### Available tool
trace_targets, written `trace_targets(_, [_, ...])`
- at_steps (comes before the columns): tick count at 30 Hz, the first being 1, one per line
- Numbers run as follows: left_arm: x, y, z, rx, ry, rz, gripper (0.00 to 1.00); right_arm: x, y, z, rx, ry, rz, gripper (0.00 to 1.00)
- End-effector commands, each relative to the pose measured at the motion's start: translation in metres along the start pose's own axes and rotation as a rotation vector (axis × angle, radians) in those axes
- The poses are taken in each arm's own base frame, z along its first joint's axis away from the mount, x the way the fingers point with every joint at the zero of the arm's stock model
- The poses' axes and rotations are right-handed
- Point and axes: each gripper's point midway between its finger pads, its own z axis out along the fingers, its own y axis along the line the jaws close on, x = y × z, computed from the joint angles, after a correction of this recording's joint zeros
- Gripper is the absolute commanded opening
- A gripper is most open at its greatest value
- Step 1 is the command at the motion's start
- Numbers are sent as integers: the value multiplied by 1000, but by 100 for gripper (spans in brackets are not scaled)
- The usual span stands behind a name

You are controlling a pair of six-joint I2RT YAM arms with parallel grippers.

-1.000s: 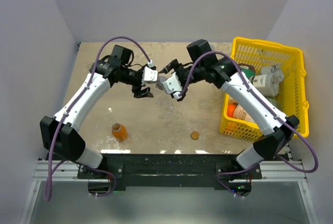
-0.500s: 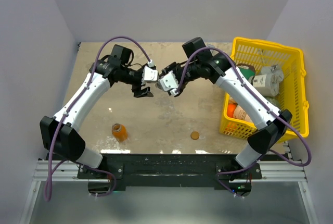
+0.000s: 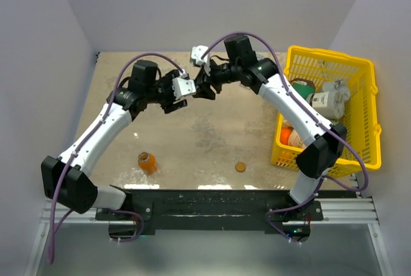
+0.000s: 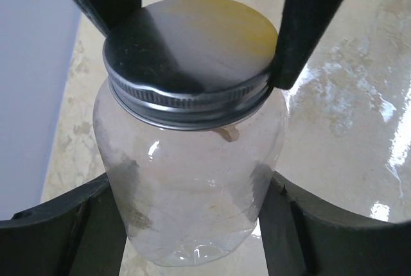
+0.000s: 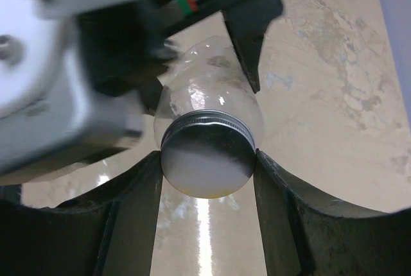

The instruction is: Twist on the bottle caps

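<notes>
Left fingers (image 4: 83,224): were closed on the body of the clear bottle (image 4: 192,180), with one finger pressed on each side, low in the left wrist view.
Right fingers (image 5: 131,212): were closed on the silver-grey cap (image 5: 205,160), and its rim was touched from both sides.
Clear bottle: was held above the surface (image 3: 205,135), in the upper middle of the top view, where the two arms met. It was almost hidden there by the fingers.
Silver-grey cap: was seated on the mouth of the clear bottle. How far it was screwed down could not be told.
Orange bottle (image 3: 148,162): was stood upright at the lower left of the surface, well apart from both arms.
Brownish-orange cap (image 3: 241,167): was laid flat on the surface, lower right of the middle, near the yellow basket (image 3: 334,64).
Yellow basket: was placed at the right edge of the surface, and several containers were kept inside it.
</notes>
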Motion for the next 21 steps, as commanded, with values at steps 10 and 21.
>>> trace_targets(10, [-66,89,-47,-516,-199,-45,0,7,-16,25,33,-85,738,10])
trace_targets(21, [-64,106,-51,-649,-158,-84,0,19,-17,32,40,-33,827,13])
